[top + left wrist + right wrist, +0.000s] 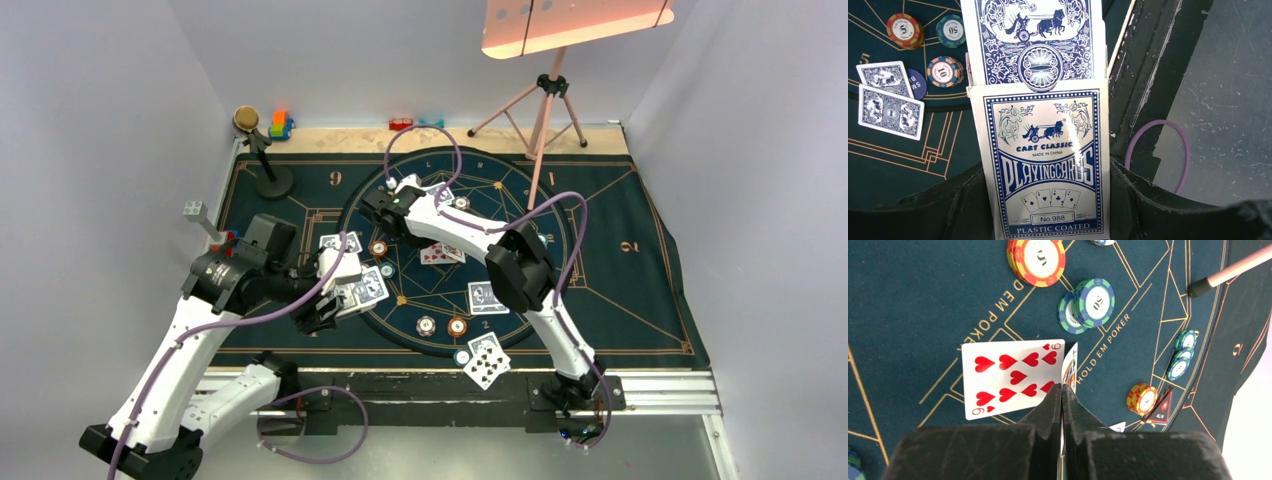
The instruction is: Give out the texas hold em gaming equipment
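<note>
Midway through the deal: chip stacks [1087, 304] and the nine of hearts [1010, 377] already lie on the mat [923, 300]. The right claw [1062, 390] is pinched tight on one card [1070, 367]. The left claw [1045, 180] clamps the card box [1043, 130], so there's more to deal.

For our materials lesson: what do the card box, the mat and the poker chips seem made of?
Card box: likely thin card, glossy; glare patches, print reads plastic coated. Mat: matte cloth, perhaps felt; no shine, rumpled edge. Poker chips: smooth hard plastic or composite; faint sheen, crisp edges.
</note>
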You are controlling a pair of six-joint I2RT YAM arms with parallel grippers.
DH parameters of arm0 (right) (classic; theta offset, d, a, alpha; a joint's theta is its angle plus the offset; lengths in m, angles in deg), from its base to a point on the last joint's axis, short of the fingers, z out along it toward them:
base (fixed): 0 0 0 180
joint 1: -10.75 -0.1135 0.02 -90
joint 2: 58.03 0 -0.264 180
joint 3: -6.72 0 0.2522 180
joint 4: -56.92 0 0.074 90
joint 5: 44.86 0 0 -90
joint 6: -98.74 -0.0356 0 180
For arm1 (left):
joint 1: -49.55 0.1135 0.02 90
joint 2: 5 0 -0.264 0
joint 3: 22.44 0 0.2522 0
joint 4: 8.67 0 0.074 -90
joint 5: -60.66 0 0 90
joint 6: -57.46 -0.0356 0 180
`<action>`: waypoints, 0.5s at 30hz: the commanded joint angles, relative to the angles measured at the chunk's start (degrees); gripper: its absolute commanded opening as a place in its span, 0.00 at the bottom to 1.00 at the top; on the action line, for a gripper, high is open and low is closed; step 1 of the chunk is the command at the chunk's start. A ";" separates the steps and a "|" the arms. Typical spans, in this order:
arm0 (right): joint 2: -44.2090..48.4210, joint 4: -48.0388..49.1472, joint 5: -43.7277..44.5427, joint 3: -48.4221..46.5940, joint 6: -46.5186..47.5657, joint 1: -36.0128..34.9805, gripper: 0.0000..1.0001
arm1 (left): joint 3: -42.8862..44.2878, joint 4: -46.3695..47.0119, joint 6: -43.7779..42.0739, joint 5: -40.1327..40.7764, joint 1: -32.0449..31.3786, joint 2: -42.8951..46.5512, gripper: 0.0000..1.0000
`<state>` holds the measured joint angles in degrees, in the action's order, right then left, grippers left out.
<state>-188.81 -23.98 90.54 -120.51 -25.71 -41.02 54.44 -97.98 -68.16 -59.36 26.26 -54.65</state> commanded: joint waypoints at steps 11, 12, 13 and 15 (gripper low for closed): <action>-2.72 6.79 -7.40 -4.29 2.73 0.60 0.09 | 1.50 0.73 0.20 -0.98 0.09 -0.07 0.00; -2.91 7.06 -7.99 -4.46 2.66 0.70 0.12 | 1.49 0.70 0.24 -1.02 0.09 -0.09 0.00; -2.82 7.59 -8.46 -4.39 2.64 0.65 0.16 | 1.42 0.70 0.25 -1.08 0.09 -0.14 0.00; -2.61 8.17 -9.30 -4.47 2.56 0.85 0.24 | 1.48 0.68 0.22 -1.09 0.09 -0.28 0.00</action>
<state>-191.41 -17.92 83.59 -122.69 -23.11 -40.56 54.44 -97.95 -68.13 -59.34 26.26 -54.80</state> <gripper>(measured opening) 0.164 0.710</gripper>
